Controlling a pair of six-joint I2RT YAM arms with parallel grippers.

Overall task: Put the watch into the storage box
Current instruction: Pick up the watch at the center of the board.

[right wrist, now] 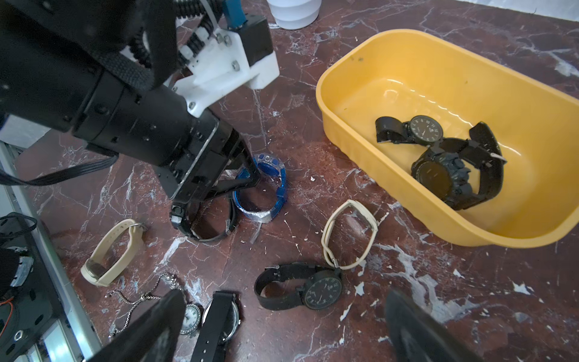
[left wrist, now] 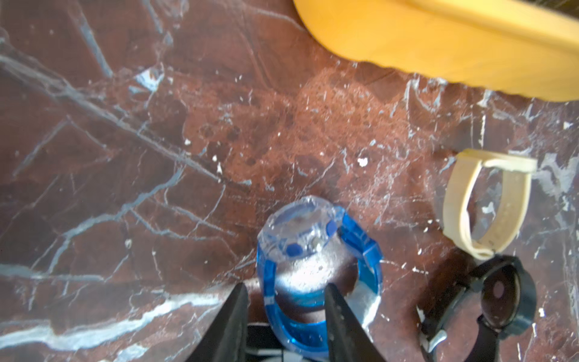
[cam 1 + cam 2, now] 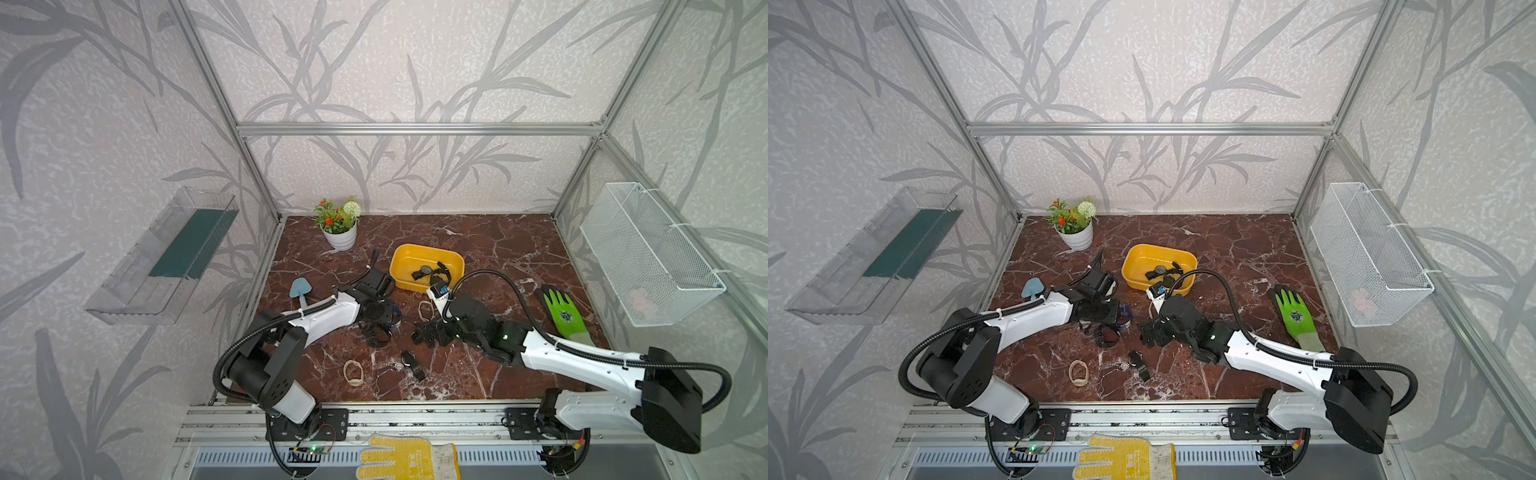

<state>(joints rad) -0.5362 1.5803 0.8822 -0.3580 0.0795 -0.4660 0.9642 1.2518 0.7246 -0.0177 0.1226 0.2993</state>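
- The blue watch (image 2: 313,232) is seen on the desk (image 3: 498,249), outside the storage box (image 1: 391,56) and near the box's outer wall, with its band closed in a loop.
- The left fingers (image 2: 338,313) are set astride one side of the blue band: one finger is placed inside the loop, the other outside it.
- The left fingers are only partly spread. A gap is seen between the inner finger and the band, so no firm grip is shown.
- The right fingers (image 1: 416,329) are spread wide and nothing is held between them. They are kept above the desk, over a black watch (image 1: 319,288) with a round dial.
- Two black watches are found inside the storage box: a slim one (image 1: 426,128) and a chunky one (image 1: 438,178), the latter laid partly over the former's strap.
- A black looped watch (image 1: 203,225) is seen just beside the blue watch, under the left arm's wrist.
- Two beige bands are spread on the desk: one (image 1: 349,235) between the box and the round-dial black watch, one (image 1: 109,254) nearer the front rail.
- A small silver watch on a chain (image 1: 189,316) and a black-strapped watch (image 1: 222,316) are seen side by side near the front edge.
- In both top views a green glove (image 3: 563,311) is laid on the right part of the desk, and a white flower pot (image 3: 340,232) is placed at the back.
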